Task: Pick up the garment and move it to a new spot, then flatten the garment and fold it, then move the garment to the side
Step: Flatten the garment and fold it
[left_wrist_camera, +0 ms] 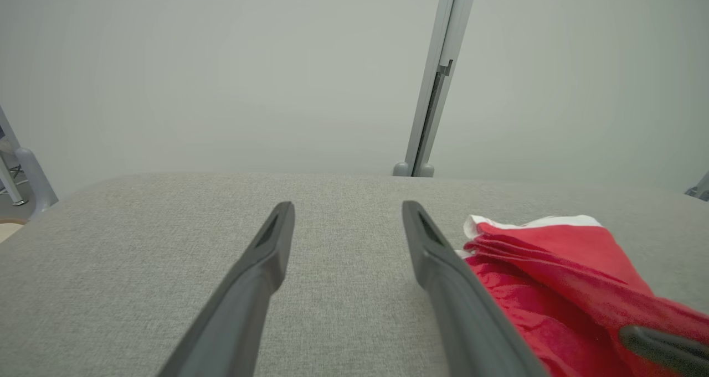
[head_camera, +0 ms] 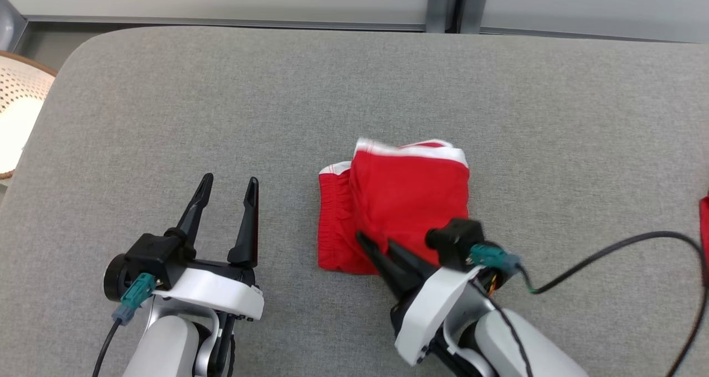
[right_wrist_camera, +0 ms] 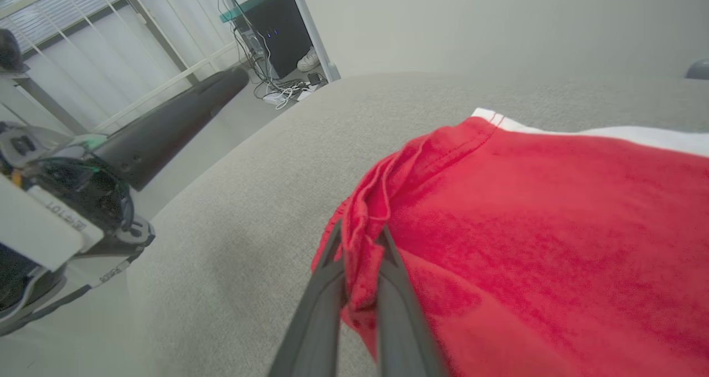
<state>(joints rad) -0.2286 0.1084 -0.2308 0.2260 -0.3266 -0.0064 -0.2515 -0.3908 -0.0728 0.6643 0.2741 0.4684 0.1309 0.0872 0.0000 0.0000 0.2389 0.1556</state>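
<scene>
1. The garment (head_camera: 407,200), red with white trim, lay on the grey tabletop (head_camera: 166,117), near its middle and a little toward the robot's right. It was doubled into a compact block, one layer overlapping another, with a gathered band showing along its left side.
2. The right pincer (head_camera: 376,243) was closed on the garment's near left edge. In the right wrist view a pinch of red cloth sat between the two fingers, while the rest of the cloth rested on the tabletop.
3. The left pincer (head_camera: 230,183) stood wide open and held nothing. It was low over bare tabletop to the left of the garment and apart from it.
4. Steps judged done: moving the garment to a new spot and flattening it. The garment lay in tidy layers and not in a heap.
5. Step judged in hand: folding the garment. The grip was taken, but the held layer had not yet been laid down.
6. Steps judged left: carrying or sliding the block to one side, then releasing it. A grip at one edge alone could let the layers slip open.
</scene>
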